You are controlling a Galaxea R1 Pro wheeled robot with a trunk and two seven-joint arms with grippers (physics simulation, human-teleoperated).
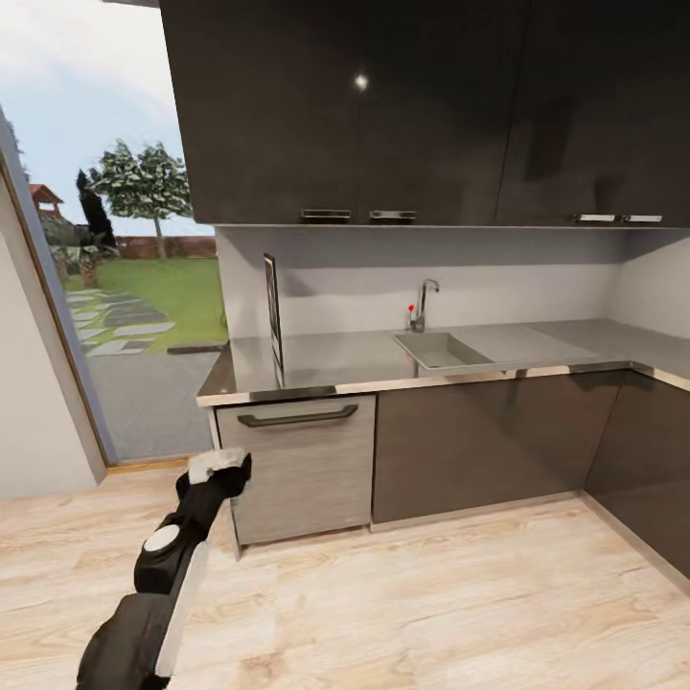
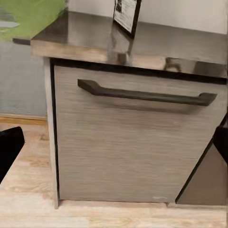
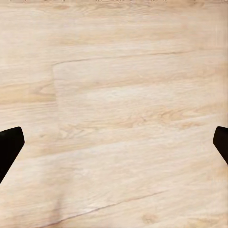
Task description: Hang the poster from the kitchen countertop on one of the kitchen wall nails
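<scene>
1. Dark cupboards (image 1: 431, 105) hang high on a light grey wall (image 1: 537, 287).
2. The floor (image 1: 431, 604) is pale wood.
3. A big window (image 1: 115, 287) shows grass and a tree (image 1: 144, 182).
4. A grey drawer front (image 2: 137, 142) has a dark handle (image 2: 147, 95).

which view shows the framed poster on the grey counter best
The left wrist view: the thin black-framed poster stands on the smooth grey countertop with part of its white-bordered face visible, though its top is cut off. The head view has the poster at full height but nearly edge-on. The right wrist view looks at pale wooden floor.
</scene>
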